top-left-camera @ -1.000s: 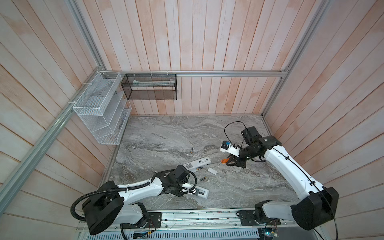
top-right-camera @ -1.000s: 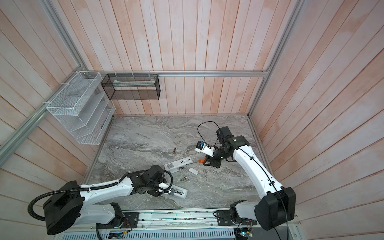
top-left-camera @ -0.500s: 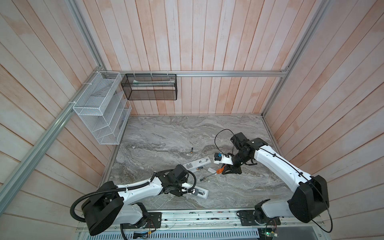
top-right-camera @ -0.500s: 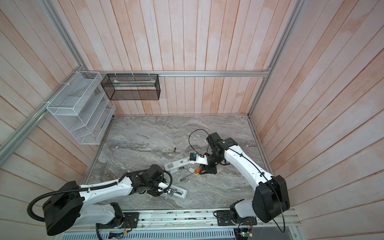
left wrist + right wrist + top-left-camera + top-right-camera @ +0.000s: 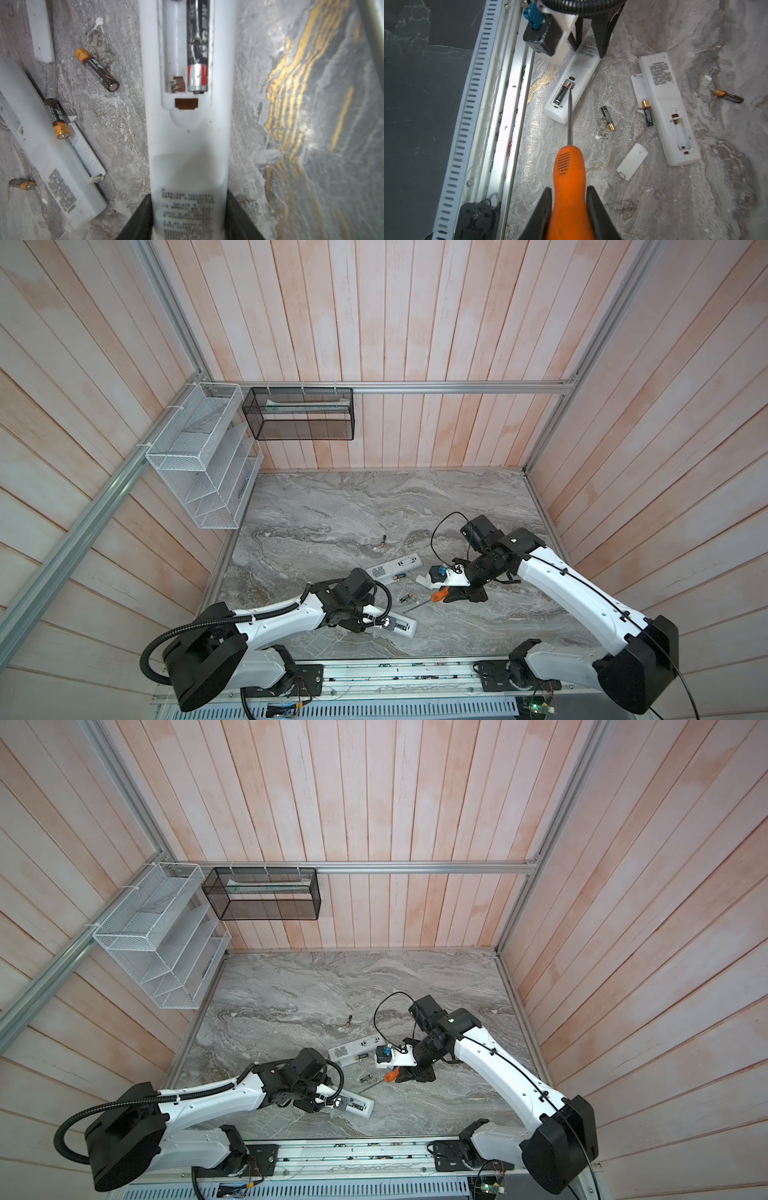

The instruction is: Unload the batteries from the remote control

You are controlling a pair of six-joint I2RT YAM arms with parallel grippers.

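Observation:
My left gripper (image 5: pixel 189 196) is shut on the label end of a white remote control (image 5: pixel 189 145) lying near the front edge (image 5: pixel 399 624). Its open compartment holds one battery (image 5: pixel 197 52) beside an empty slot. My right gripper (image 5: pixel 569 190) is shut on an orange-handled screwdriver (image 5: pixel 569 176), and the tip hovers at that compartment (image 5: pixel 570 90); I cannot tell if it touches. Three loose batteries (image 5: pixel 607 117) (image 5: pixel 647 113) (image 5: pixel 728 96) lie on the marble.
A second white remote (image 5: pixel 668 108) with an empty compartment lies further back, its cover (image 5: pixel 638 87) alongside. Another loose cover (image 5: pixel 632 161) lies below my right wrist. Metal rail (image 5: pixel 500 124) runs along the front edge. Wire baskets (image 5: pixel 199 464) (image 5: pixel 299 418) hang on the walls.
My right arm has swung the screwdriver from beside the far remote toward the front, so that it points at the held remote. The left arm and its remote have stayed still.

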